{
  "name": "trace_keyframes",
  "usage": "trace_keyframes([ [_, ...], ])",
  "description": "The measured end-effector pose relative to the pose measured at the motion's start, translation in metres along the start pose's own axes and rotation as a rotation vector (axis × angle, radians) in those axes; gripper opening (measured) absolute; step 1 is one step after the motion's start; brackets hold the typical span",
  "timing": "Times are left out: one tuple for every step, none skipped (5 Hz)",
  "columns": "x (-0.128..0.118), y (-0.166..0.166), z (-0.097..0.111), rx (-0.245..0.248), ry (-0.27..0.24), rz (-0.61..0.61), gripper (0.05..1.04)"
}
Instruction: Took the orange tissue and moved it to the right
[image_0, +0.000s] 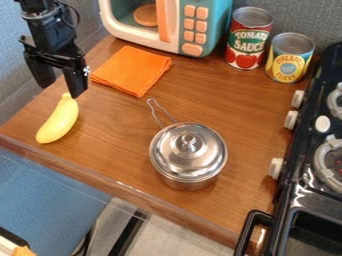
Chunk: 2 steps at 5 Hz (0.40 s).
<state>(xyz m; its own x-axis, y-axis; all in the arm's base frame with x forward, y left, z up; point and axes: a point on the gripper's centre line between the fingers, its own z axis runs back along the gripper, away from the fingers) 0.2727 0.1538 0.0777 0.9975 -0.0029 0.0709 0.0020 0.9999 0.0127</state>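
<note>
The black two-finger gripper (61, 85), its fingers apart, hangs near the folded square orange cloth (132, 71) and probably above the curved yellow banana (59, 120)

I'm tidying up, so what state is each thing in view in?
Folded orange square cloth: lying flat
Curved yellow banana: unpeeled, lying down
Round steel saucepan: upright, lid on
Tall red metal can: upright
Shorter yellow metal can: upright
Teal-and-white toy microwave: upright, open or closed unclear
Black stove: can't tell if on
Black two-finger gripper: fingers open
</note>
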Motion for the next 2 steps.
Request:
trace_keyframes([
  [-0.001,-0.002,-0.009,-0.018,0.025,0.007,1.000],
  [0.030,-0.011,-0.010,-0.032,0.013,-0.010,1.000],
])
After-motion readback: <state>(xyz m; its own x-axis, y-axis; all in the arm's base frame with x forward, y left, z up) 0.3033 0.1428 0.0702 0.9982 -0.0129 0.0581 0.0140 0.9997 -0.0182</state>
